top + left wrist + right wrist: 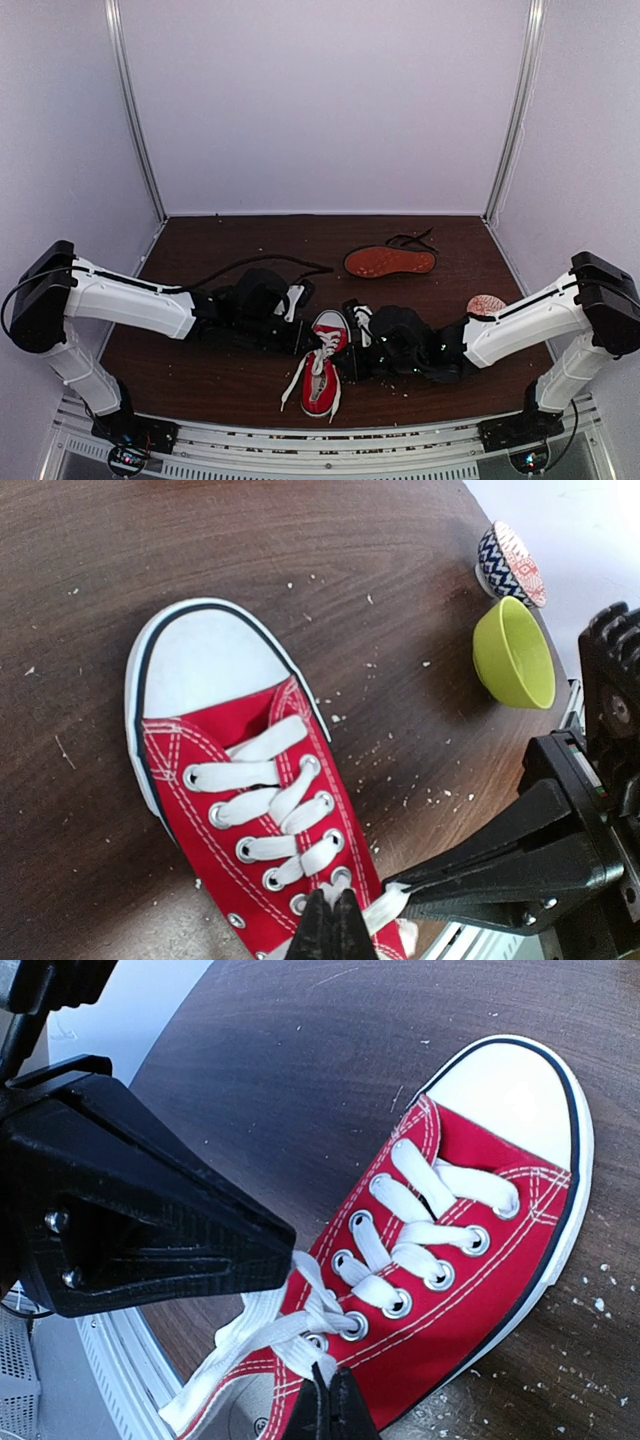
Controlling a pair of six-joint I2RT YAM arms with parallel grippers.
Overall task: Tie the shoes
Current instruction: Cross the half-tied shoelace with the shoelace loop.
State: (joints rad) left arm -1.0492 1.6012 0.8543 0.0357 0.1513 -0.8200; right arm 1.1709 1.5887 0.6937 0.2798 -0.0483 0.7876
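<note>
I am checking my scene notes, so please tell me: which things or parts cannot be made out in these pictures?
Red sneaker heel: both wrist views, cut off by the bottom edge.
Black shoe upper: top view, the shoe lies sole up.
Patterned bowl: top view, half covered by the right arm.
White laces past the top eyelets: left wrist view, hidden by the left hand, right hand and bottom edge.

Closes in on three sides with plain pale walls [320, 100], joined at the back corners by thin metal posts [135, 110]. Spreads below as a dark brown wood-grain table [220, 370], dotted with pale crumbs [331, 718]. Ends at the near edge in a ribbed metal rail [330, 440]. Glows with soft, even light.
</note>
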